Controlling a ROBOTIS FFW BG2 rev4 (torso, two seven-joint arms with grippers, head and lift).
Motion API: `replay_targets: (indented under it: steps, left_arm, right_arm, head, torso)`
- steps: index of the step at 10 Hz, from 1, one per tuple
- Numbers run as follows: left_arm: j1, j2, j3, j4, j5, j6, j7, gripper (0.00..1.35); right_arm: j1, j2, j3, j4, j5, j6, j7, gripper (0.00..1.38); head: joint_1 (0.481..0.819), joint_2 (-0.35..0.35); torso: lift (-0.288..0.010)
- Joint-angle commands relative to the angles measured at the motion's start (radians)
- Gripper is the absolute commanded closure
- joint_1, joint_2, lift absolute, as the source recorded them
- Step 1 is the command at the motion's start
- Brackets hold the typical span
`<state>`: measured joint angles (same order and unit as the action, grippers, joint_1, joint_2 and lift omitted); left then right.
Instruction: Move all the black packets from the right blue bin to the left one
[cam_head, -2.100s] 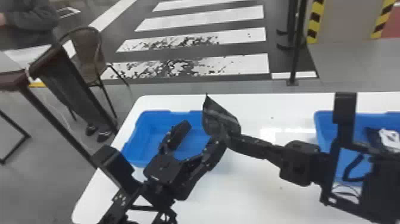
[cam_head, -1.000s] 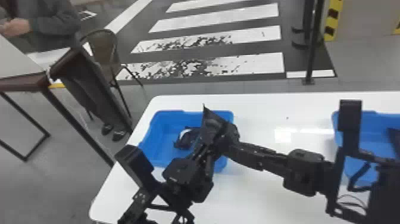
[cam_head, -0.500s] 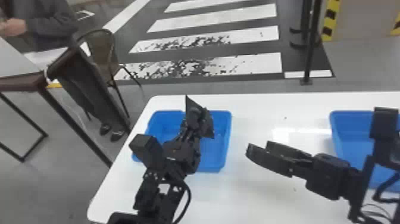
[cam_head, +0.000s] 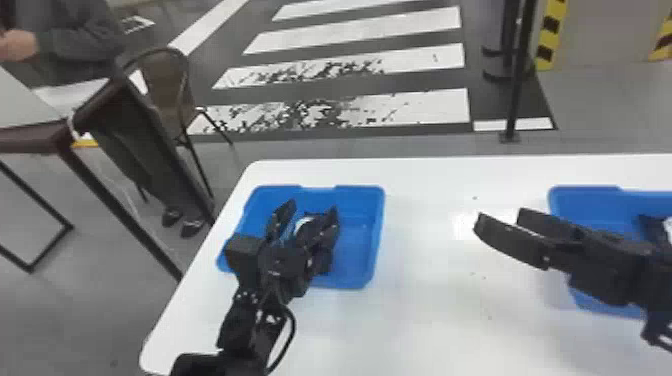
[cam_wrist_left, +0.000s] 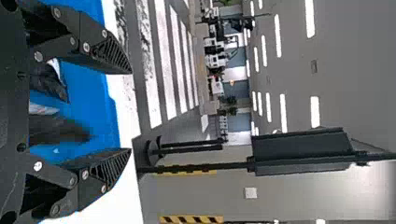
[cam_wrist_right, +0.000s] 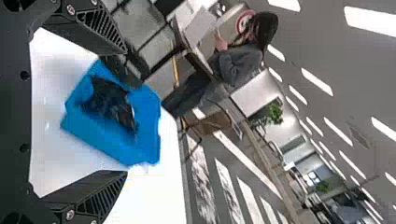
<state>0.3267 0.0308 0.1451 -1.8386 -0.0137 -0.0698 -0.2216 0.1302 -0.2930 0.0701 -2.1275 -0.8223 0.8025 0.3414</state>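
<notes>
Over the left blue bin (cam_head: 377, 240), my left gripper (cam_head: 309, 210) stands open. A black packet with a white patch (cam_head: 304, 225) shows between and beneath its fingers. In the left wrist view, a blurred dark packet (cam_wrist_left: 58, 130) and another black packet (cam_wrist_left: 49, 84) lie beyond the open left gripper (cam_wrist_left: 130, 111), against the blue bin. My right gripper (cam_head: 501, 219) is open and empty above the table, just left of the right blue bin (cam_head: 585, 197), where a black packet (cam_head: 652, 227) partly shows. The right wrist view has the open right gripper (cam_wrist_right: 126, 112) facing the left bin (cam_wrist_right: 144, 144).
Both bins stand on a white table (cam_head: 430, 310), with bare tabletop between them. The right forearm covers part of the right bin. A brown table (cam_head: 35, 140) and a chair (cam_head: 165, 90) stand on the floor beyond the left edge.
The packet went from my right gripper to my left, which has since opened over the left bin and let it go. My right gripper has drawn away to the right.
</notes>
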Motion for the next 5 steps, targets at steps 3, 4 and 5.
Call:
replay_targets:
  steps: [3,4,5]
  left_arm:
    - [0.226,-0.015,-0.081,-0.345,0.229,0.003,-0.004,0.32]
    - [0.282,-0.009,-0.101,-0.416,0.233,0.011,-0.004,0.32]
    - [0.329,-0.003,-0.115,-0.455,0.257,0.018,-0.004,0.32]
  right_arm:
    - [-0.03,0.011,-0.186,0.094,0.306,-0.017,-0.013,0.12]
    - [-0.059,0.011,-0.218,0.133,0.36,-0.017,-0.025,0.12]
    - [-0.096,0.011,-0.236,0.19,0.392,-0.017,-0.032,0.11]
  head:
    - [0.695,0.161]
    - [0.695,0.086]
    - [0.695,0.006]
  torso:
    - [-0.14]
    - [-0.14]
    - [-0.14]
